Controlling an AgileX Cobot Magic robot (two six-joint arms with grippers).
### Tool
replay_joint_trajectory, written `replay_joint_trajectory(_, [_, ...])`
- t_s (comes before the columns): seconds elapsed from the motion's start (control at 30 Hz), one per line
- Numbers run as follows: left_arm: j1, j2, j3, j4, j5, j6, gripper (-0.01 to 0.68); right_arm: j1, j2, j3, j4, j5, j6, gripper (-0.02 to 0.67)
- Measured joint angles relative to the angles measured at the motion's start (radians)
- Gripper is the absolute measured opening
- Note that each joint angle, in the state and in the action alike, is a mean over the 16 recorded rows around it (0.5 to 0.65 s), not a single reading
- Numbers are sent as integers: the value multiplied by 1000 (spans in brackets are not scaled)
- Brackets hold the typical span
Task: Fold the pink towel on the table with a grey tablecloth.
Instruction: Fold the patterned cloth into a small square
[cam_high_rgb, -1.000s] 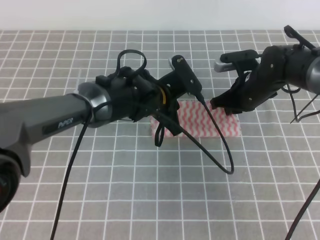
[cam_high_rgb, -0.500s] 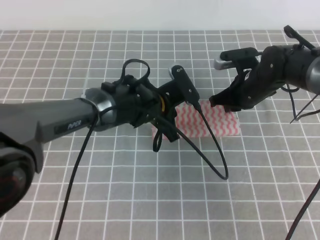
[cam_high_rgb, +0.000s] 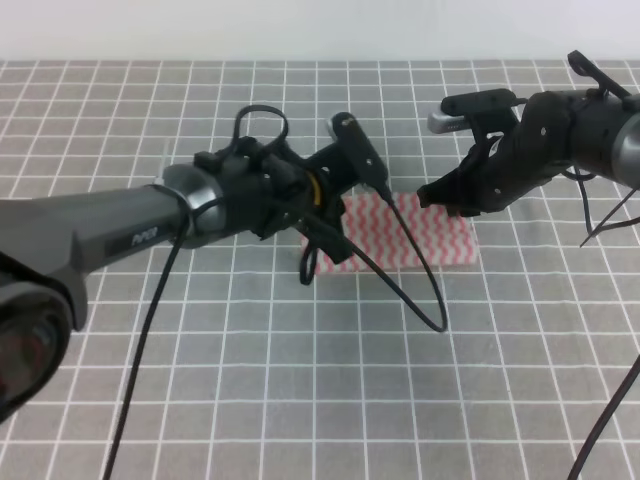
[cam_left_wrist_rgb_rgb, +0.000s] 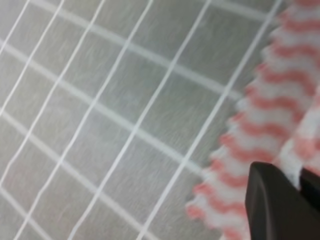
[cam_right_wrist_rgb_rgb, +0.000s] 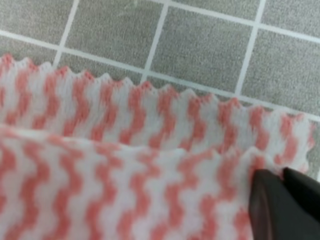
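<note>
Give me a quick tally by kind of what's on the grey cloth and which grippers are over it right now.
Pink towels: 1, the pink towel, lying on the table with a grey tablecloth.
Grippers: 2, the left gripper at the towel's left edge and the right gripper at its far right edge.
Total: 3, not counting the table.

Left claw (cam_left_wrist_rgb_rgb: 295, 200) and right claw (cam_right_wrist_rgb_rgb: 285, 202) each pinch cloth, fingers together.

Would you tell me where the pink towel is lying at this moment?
In the exterior high view the pink towel lies on the grey tablecloth slightly right of centre, between the left gripper and the right gripper.
</note>
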Motion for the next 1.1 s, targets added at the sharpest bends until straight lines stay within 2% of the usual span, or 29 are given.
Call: replay_joint_trajectory(1.1, [16,0,-5,-10,-44,-35,5,0,11,0,6,-31,1,-14])
